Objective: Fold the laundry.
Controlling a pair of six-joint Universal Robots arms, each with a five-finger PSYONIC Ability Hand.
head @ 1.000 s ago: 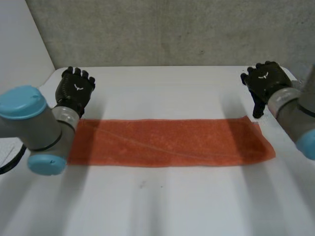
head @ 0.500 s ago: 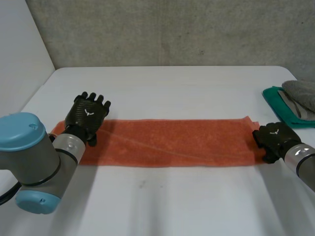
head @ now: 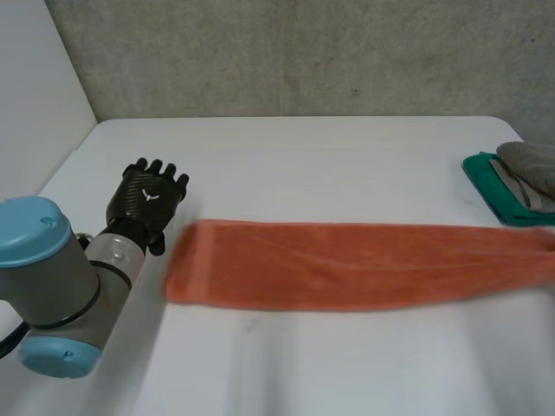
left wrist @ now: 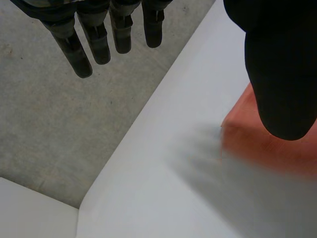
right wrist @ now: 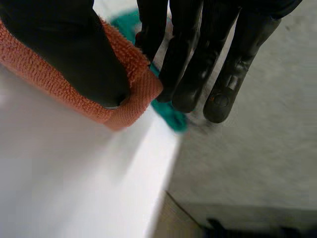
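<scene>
Holding an orange towel by one end on the white bench.

Pinched at its right end between the thumb and curled fingers of the right hand, near the bench's edge, close to a green cloth with a grey cloth on top. Stretched long and flat across the bench otherwise. At the far end, just beside the towel but off it, the left hand, with fingers straight and spread, grasping nothing.
</scene>
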